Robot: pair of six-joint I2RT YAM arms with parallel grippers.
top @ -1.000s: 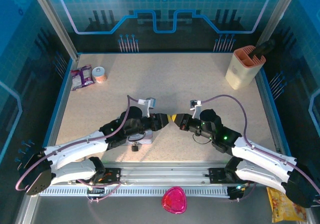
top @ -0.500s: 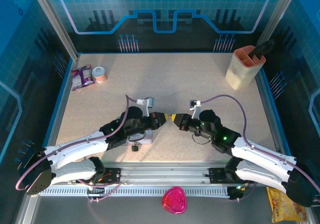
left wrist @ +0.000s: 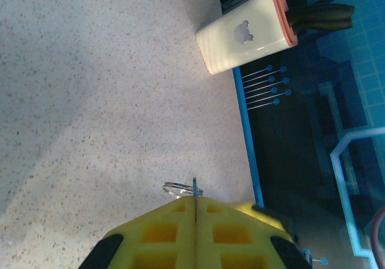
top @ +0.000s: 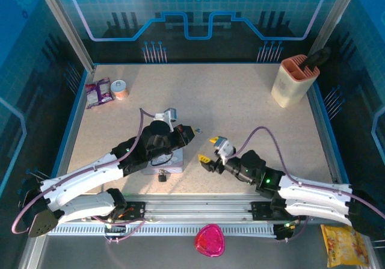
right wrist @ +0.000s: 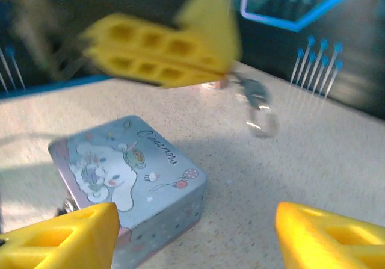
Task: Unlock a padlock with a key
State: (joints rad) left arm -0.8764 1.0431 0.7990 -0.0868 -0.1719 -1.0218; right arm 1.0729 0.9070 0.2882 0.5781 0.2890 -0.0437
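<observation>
My left gripper (top: 191,132) is shut on the key (top: 198,130) above the middle of the table. In the left wrist view the key's thin blade (left wrist: 195,189) and its wire ring (left wrist: 180,188) stick out from the pressed yellow fingers (left wrist: 162,233). The right wrist view shows the key and ring (right wrist: 255,103) dangling from those fingers. My right gripper (top: 208,150) stands open and empty just right of the pale blue cartoon tin (top: 171,159), its pads (right wrist: 66,236) wide apart. The tiny dark padlock (top: 162,175) hangs at the tin's near side.
A cream holder with a coral rim (top: 294,79) stands at the back right, and it appears in the left wrist view as well (left wrist: 246,37). A purple packet (top: 98,92) and a small roll (top: 121,89) lie at the back left. A pink object (top: 209,240) sits below the rail.
The two grippers met tip to tip. The left one shut on the key and swung up and left. The right one opened, let go and drew back toward the near edge.
</observation>
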